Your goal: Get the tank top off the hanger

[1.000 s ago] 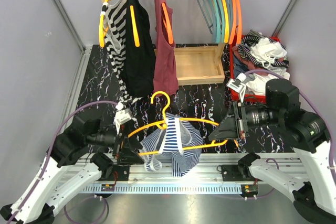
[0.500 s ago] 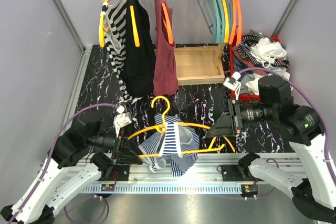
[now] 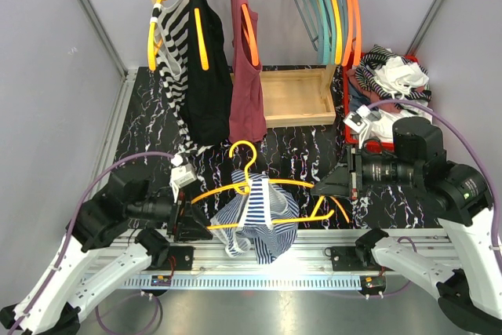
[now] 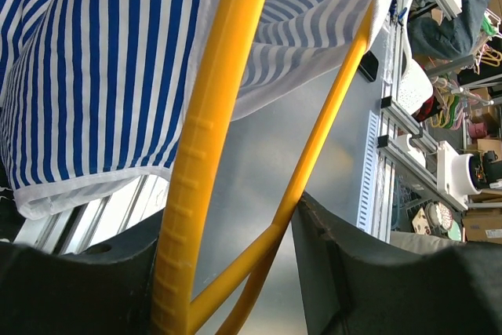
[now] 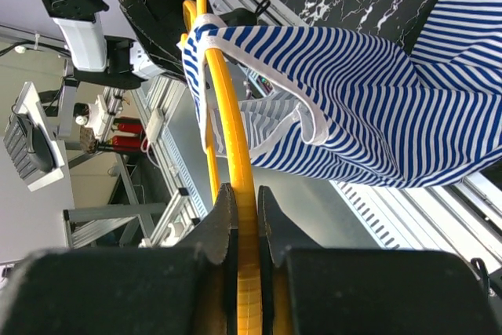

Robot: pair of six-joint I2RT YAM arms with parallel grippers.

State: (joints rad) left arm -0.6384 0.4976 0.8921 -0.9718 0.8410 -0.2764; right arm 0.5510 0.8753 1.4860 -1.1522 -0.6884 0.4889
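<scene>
A blue-and-white striped tank top [image 3: 255, 221] hangs bunched on a yellow hanger [image 3: 243, 151] held above the table's near edge. My left gripper [image 3: 196, 225] is shut on the hanger's left end. In the left wrist view the yellow bars [image 4: 212, 131] run between the left gripper [image 4: 227, 217] fingers, which touch them on both sides, with the striped cloth [image 4: 102, 76] just beyond. My right gripper [image 3: 320, 188] is shut on the hanger's right end. In the right wrist view the right gripper [image 5: 245, 194] pinches the yellow bar [image 5: 235, 115], and the tank top [image 5: 369, 100] drapes past it.
At the back stands a wooden rack [image 3: 294, 96] with striped [image 3: 172, 45], black [image 3: 205, 76] and maroon [image 3: 247, 76] tops on orange hangers. Several bare teal and orange hangers [image 3: 329, 5] hang at its right. A red bin of clothes [image 3: 388, 92] sits at the right.
My left gripper has closed from wide open onto the hanger's left end. The right gripper has tightened on the right end. Hanger and top have shifted slightly.
</scene>
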